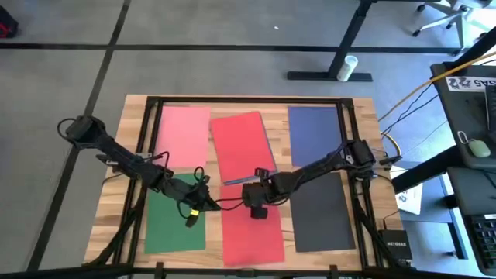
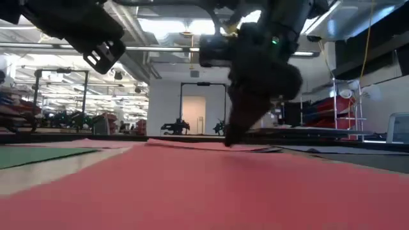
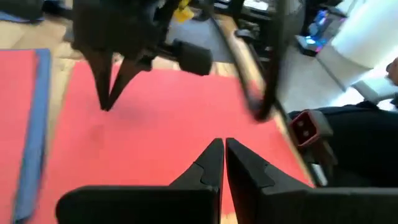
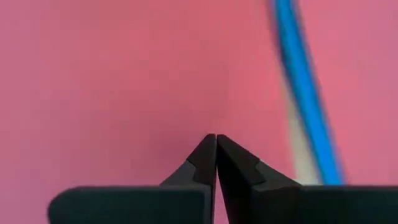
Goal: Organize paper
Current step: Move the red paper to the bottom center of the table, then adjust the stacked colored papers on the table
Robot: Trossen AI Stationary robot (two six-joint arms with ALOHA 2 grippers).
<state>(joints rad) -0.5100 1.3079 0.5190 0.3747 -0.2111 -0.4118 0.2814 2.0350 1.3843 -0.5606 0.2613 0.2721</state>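
Six sheets of paper lie flat on the wooden table: pink [image 1: 184, 132], a tilted red one [image 1: 242, 146] with a blue edge [image 4: 305, 93] showing beneath it, navy [image 1: 316, 128], green [image 1: 174, 225], a near red one [image 1: 252, 236] and dark grey [image 1: 322, 213]. My right gripper [image 1: 254, 200] is shut and points down at the near red sheet's far edge. My left gripper [image 1: 211, 205] is shut and hangs above the gap between the green and the near red sheet, touching nothing. My right gripper rests its shut fingertips [image 2: 227, 142] on the near red sheet, close to the sheet's far edge [image 3: 118, 115]. The fingers come from above, pointing down. The sheet lies flat on the table beneath them.
A black metal frame [image 1: 147, 124] runs round the table and cables trail along both arms. Off the table's right edge are a white printed sheet [image 1: 408, 198] and a small black box [image 1: 395, 246]. Bare wood [image 1: 132, 155] shows between the sheets.
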